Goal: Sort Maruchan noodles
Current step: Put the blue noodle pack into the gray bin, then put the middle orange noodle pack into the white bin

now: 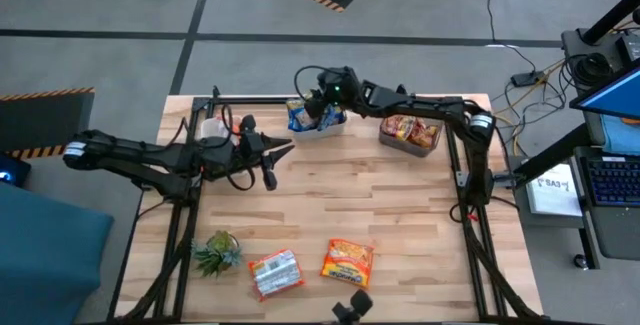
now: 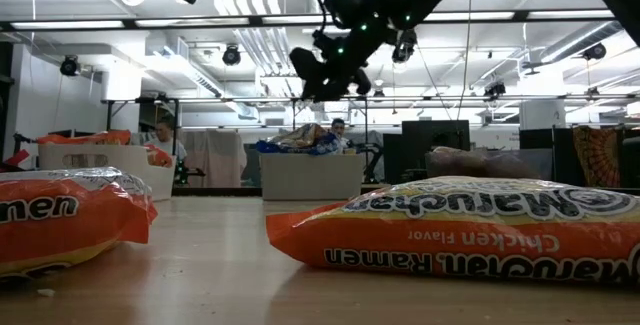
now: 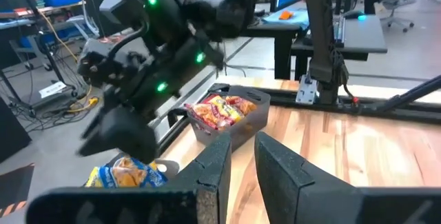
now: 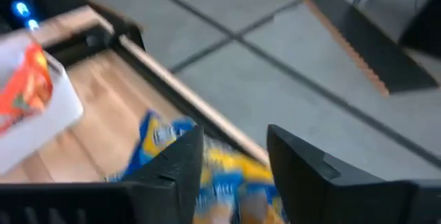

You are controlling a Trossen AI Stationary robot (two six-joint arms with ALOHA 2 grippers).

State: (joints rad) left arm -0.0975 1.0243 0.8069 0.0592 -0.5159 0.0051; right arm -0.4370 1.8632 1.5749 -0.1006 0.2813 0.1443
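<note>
The right gripper (image 1: 322,108) hangs over the far bin (image 1: 318,125) of blue packets (image 4: 207,165), fingers parted and empty, so a drop looks done. Next it must reach the orange packet (image 1: 347,262) and white packet (image 1: 275,273) on the desk's (image 1: 400,215) near edge. The left gripper (image 1: 280,150) waits mid-desk, fingers nearly closed, empty.

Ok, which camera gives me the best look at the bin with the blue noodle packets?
The high view: the blue-packet bin shows under the right pincer. The low view shows it far off, side-on. The left wrist view catches only a corner; the right wrist view is blurred.

Table (image 1: 400,215) pale wood planks, smooth matt, packets (image 2: 470,227) glossy crinkly plastic, bin (image 3: 256,117) grey matt plastic, arms' fingers (image 3: 282,172) dark matt.
</note>
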